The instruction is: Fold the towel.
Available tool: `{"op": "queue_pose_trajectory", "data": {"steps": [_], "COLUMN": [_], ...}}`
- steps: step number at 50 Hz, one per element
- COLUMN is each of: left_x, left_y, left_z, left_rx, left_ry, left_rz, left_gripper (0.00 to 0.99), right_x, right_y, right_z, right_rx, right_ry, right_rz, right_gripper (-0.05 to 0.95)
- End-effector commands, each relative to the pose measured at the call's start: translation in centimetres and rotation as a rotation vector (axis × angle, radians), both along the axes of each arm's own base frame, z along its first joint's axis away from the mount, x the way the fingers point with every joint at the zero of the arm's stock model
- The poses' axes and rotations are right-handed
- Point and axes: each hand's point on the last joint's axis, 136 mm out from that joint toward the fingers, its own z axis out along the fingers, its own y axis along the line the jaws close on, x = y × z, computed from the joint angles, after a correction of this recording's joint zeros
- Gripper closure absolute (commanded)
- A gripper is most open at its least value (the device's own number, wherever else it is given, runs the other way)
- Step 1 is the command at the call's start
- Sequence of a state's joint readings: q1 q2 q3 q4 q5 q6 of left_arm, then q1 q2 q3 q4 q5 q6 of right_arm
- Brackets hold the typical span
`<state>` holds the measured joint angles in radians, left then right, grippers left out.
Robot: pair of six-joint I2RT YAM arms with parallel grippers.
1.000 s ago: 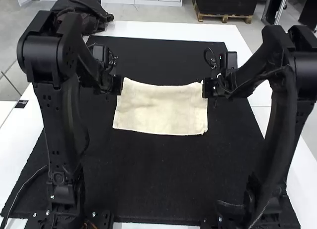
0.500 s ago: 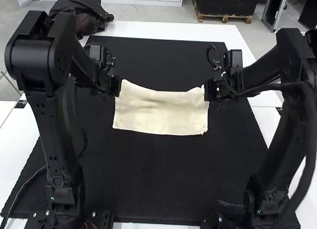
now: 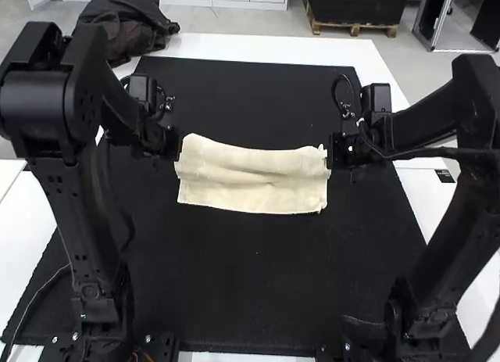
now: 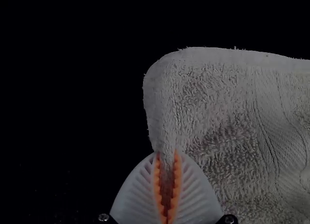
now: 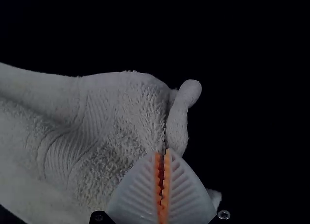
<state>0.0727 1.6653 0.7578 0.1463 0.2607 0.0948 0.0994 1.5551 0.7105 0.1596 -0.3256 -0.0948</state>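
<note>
Fold is in progress, not finished. Near edge of the towel [image 3: 250, 198] lies flat on the mat [image 3: 242, 292], on the near side of both pincers. Crease runs crosswise between them, slack in the middle. Left pincer [image 4: 167, 156] is clamped on the towel's left side, close to the far corner. Right pincer [image 5: 162, 154] is closed at its own side; view's dim there, but it's probably pinching the edge, with a small curl of cloth just beyond its tips. Can't tell how many layers.

Left to do, my read: bring the far part over the near part, line up edges, release, smooth the slack.

Surface: black mat under the towel, running on past both pincers. White table [image 3: 258, 45] beyond its far edge. Dark bundle [image 3: 129, 22] sits on the table, past the left pincer.
</note>
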Motion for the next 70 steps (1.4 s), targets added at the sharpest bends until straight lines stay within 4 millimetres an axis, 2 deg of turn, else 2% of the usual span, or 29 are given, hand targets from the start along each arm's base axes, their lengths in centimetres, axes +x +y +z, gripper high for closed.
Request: {"op": "queue_pose_trajectory", "data": {"steps": [1, 16, 37, 70], "left_x": [-0.2, -1.8, -4.1, -5.5], "left_y": [1.6, 0.9, 0.5, 0.4], "left_z": [1.0, 0.7, -1.1, -2.6], "left_rx": [0.045, 0.052, 0.045, 0.047], "left_ry": [-0.033, -0.029, 0.012, -0.017], "left_rz": [0.025, -0.002, -0.019, -0.019], "left_gripper": [0.975, 0.975, 0.975, 0.972], "right_x": [-0.1, -1.7, -4.7, -3.4], "right_y": [-1.5, -1.4, -1.4, -1.5], "right_z": [0.7, 0.2, -1.8, -3.1], "right_rx": [-0.017, -0.029, -0.026, -0.031], "right_ry": [-0.022, 0.008, 0.066, 0.014], "right_rz": [-0.032, -0.010, 0.005, 0.000], "right_gripper": [0.92, 0.92, 0.92, 0.92]}}
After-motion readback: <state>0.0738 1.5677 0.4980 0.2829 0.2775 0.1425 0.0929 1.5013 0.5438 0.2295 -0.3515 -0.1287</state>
